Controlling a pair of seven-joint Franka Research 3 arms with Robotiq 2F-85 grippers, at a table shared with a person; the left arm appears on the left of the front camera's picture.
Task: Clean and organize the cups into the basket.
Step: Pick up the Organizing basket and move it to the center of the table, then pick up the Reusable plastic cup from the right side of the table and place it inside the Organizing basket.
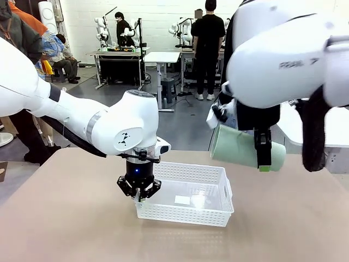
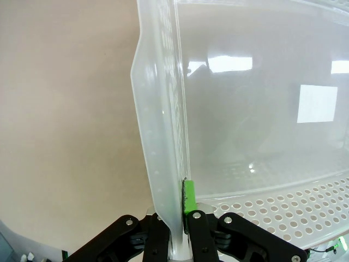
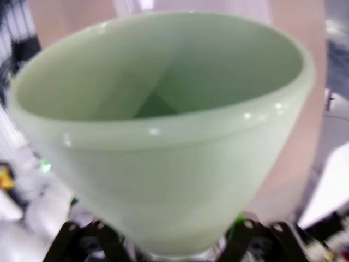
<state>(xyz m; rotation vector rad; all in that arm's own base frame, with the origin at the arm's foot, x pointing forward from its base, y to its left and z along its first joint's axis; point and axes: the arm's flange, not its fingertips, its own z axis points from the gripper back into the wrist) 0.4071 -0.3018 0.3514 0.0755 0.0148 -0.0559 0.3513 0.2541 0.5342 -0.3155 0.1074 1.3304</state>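
A white lattice basket lies in the middle of the table with nothing in it. My left gripper is shut on its left rim; in the left wrist view a green pad presses the thin basket wall. A pale mint green cup hangs on its side in the air above the basket's right end, mouth to the left. My right gripper is shut on this cup, one finger crossing its body. In the right wrist view the cup's open mouth looms right above that gripper's fingers.
The tan tabletop lies bare around the basket. Across the table, people and other tables stand in the room behind. My right arm's bulky white links hang over the right side of the table.
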